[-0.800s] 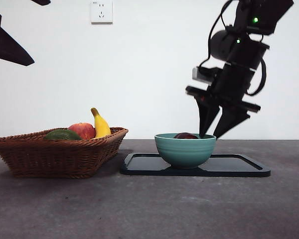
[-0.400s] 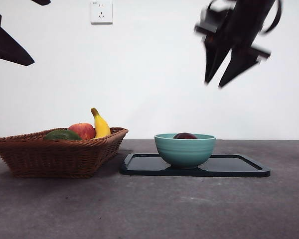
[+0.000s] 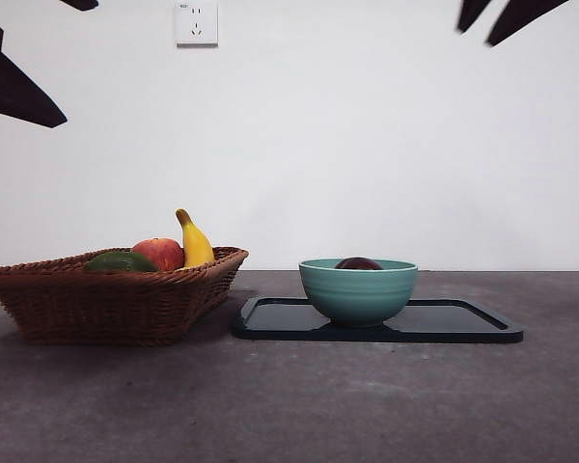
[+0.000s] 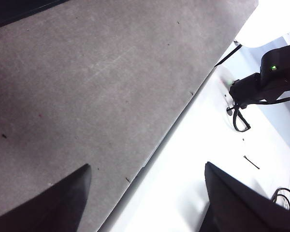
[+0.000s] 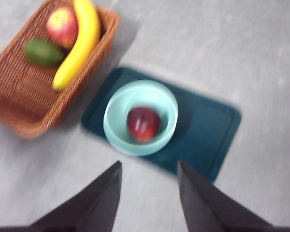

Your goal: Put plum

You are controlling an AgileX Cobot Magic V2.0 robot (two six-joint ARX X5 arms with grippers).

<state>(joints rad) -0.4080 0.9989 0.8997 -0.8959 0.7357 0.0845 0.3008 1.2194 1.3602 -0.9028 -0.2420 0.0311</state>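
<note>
Front view showed my right gripper [image 3: 497,21], jaws apart and empty, had risen clear, leaving the plum [image 3: 358,263] in the teal bowl [image 3: 358,292], placement apparently done.

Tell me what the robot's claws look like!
Each gripper has two black jaws shaped like long pointed wedges. The right gripper shows two of them, plain, with no markings. The left gripper has the same dark pointy pair. In the left wrist view another black arm part carries a small green light and looping black cables.

Front view even, bright, sharp; soft shadows under basket [image 3: 116,304]. Right wrist view motion-blurred. Left wrist view overexposed beyond table [image 4: 87,87].
</note>
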